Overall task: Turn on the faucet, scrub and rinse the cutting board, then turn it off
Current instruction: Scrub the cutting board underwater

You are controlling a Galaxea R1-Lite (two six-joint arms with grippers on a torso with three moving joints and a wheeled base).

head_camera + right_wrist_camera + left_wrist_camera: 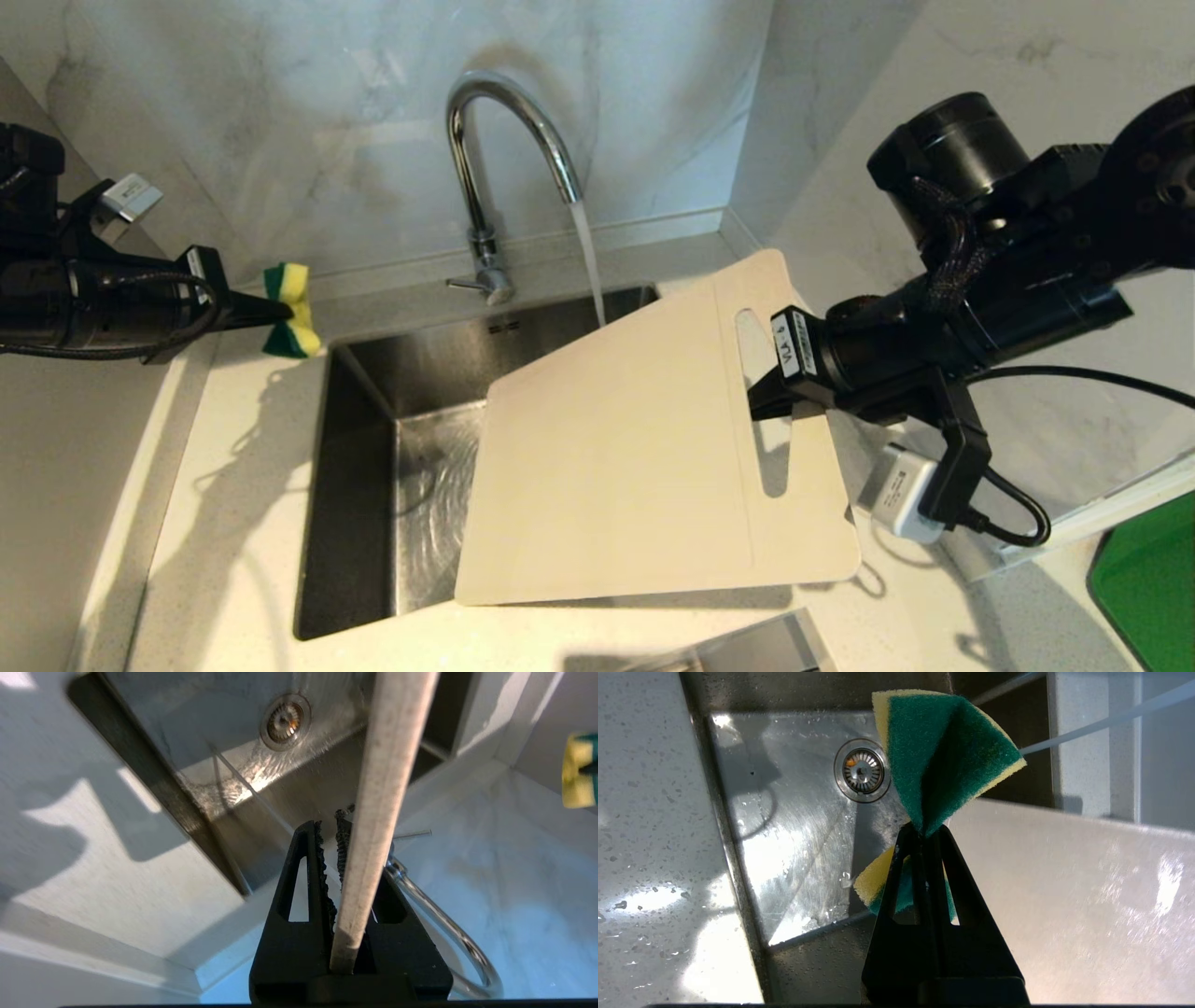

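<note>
A: Where is the board?

B: The board (635,448) is held up over the sink (359,485), tilted, its handle slot toward the right. It covers the right part of the basin, and its near edge reaches past the front rim. The right gripper (761,397) has it by the handle end, with the slot beside the fingers. In the right wrist view the board (378,826) shows edge-on between the 2 fingers (303,877), which are nearly closed on it.

A: Is the water on?

B: Yes. A stream (588,261) falls from the spout of the faucet (485,159) and passes behind the far edge of the board. Whether it strikes the board I cannot tell. The sink floor is wet, and the drain (861,770) lies in the open part of the basin. The thin lever (464,283) at the faucet's base sticks out to the left.

A: And the other arm?

B: The left gripper (266,313) hangs at the left, above the counter (224,523) near the sink's far left corner. It is closed tight on a sponge (291,310), green and yellow, pinched at the middle so both ends flare out. In the left wrist view the sponge (943,751) sits above the basin, apart from the board (1073,905).

A: Anything else?

B: A green flat thing (1153,579) lies at the far right edge of the counter.
</note>
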